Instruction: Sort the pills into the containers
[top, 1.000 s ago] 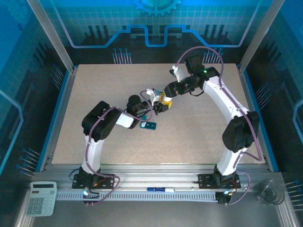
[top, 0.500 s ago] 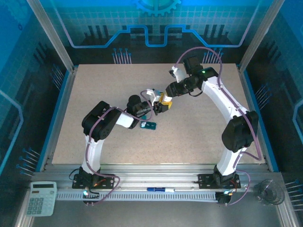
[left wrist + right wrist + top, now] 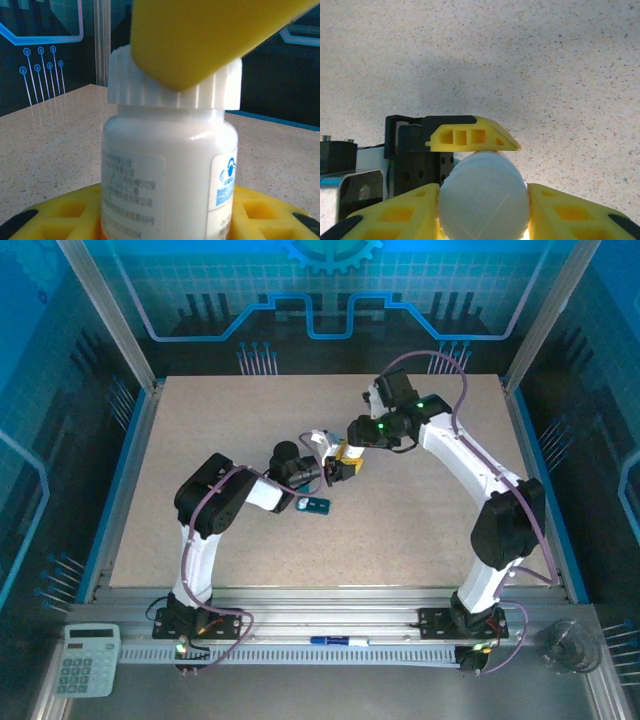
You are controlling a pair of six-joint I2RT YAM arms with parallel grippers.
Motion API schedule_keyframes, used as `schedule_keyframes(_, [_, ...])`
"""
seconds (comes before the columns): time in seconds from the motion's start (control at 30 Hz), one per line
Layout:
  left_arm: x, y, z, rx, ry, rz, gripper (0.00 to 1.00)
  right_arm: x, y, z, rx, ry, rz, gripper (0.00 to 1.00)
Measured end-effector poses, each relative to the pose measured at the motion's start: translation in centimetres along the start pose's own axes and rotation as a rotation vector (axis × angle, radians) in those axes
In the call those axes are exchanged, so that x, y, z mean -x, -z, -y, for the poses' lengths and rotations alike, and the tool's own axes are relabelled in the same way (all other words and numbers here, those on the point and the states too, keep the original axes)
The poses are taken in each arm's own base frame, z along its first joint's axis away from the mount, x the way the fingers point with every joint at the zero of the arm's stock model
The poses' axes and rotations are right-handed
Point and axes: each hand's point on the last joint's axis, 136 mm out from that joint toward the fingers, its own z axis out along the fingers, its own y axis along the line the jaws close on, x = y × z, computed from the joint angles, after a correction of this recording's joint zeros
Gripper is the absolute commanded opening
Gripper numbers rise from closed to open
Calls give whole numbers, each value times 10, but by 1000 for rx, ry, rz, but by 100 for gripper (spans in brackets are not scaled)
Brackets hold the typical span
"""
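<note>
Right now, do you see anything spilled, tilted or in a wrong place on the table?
Nothing stands out. The left hand holds the white bottle upright, the right hand grips its cap, which is on, and the teal pill box lies on the table. I see no loose pills.

We are looking at a white bottle (image 3: 167, 170) that is standing upright over the middle of the table (image 3: 200, 420). Its ribbed white cap (image 3: 125, 80) is sitting on it, and a printed label is wrapping its body. A small teal box (image 3: 314, 505) is lying flat on the table near it, towards the near left.
</note>
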Motion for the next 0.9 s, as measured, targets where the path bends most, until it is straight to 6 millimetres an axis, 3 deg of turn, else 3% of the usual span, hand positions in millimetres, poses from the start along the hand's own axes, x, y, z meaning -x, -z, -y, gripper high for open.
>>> schedule_keyframes(0.13, [1, 0, 0, 0, -3, 4, 0, 0, 0, -1, -1, -38, 5, 51])
schedule_keyframes(0.23, [7, 0, 1, -4, -22, 28, 0, -3, 1, -3, 11, -55, -13, 70])
schedule_keyframes(0.33, [10, 0, 2, -5, -30, 38, 0, 1, 9, -8, 29, -43, -14, 79])
schedule_keyframes(0.57, [13, 0, 2, -6, -38, 48, 0, 23, 39, -20, 77, 59, 51, 82])
schedule_keyframes(0.73, [13, 0, 2, -6, -38, 48, 0, 30, 51, -13, 105, 159, 66, 81])
schedule_keyframes(0.9, [13, 0, 2, -6, -38, 48, 0, 38, 63, -24, 143, 327, 58, 81])
